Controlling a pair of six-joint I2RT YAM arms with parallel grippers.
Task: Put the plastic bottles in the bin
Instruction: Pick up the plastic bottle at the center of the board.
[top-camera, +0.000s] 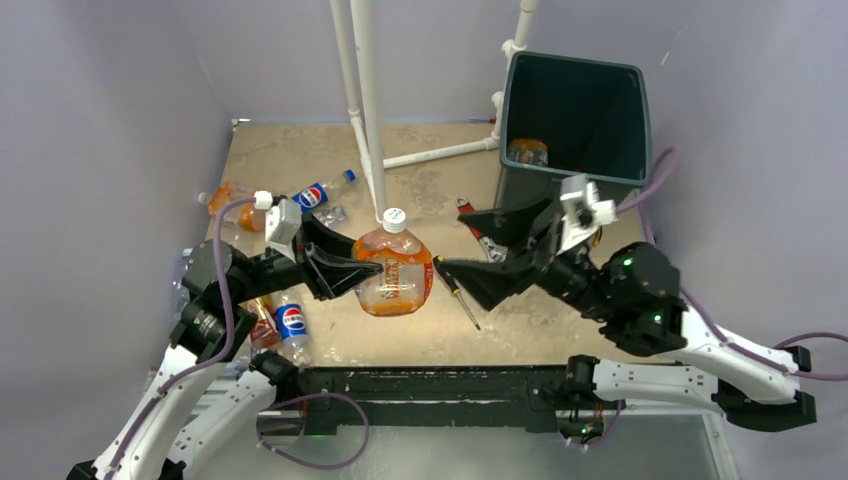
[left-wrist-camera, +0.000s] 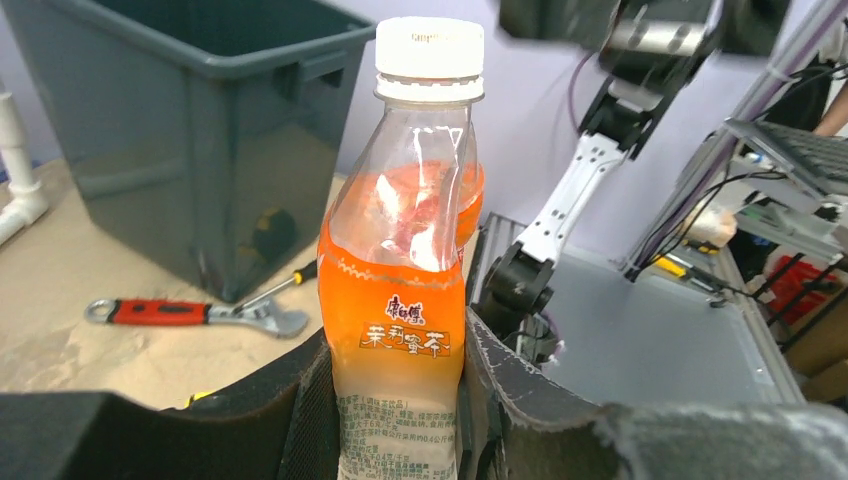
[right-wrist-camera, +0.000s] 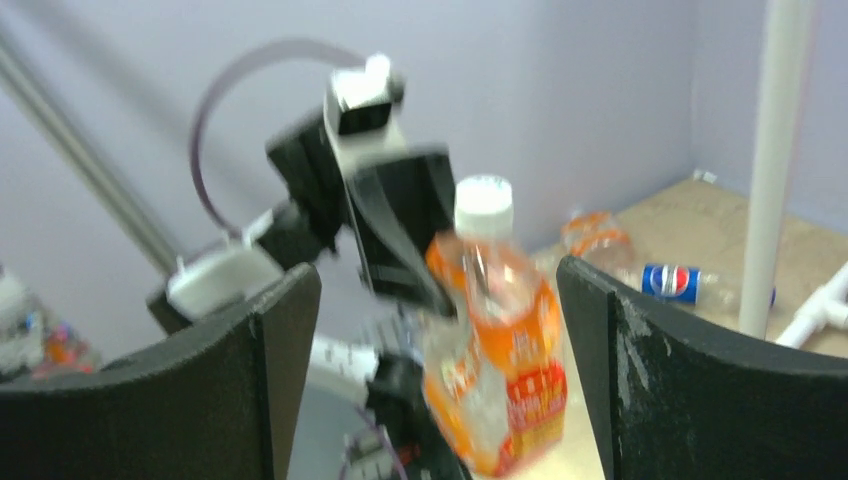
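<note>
The big orange bottle (top-camera: 393, 268) is upright mid-table, with a white cap, an orange label and a crumpled top, pinched low down by the left gripper (left-wrist-camera: 398, 400). The dark green bin (top-camera: 575, 62) sits far right with a crushed bottle (top-camera: 527, 152) inside. Over on the left, a far Pepsi bottle (top-camera: 322, 193), a near Pepsi bottle (top-camera: 292, 323) and a small orange bottle (top-camera: 230, 203) lie on their sides.

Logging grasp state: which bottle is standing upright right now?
The white-capped orange bottle mid-table, clamped between the left fingers. The Pepsi bottles left of it lie on their sides, and another bottle sits inside the bin.
</note>
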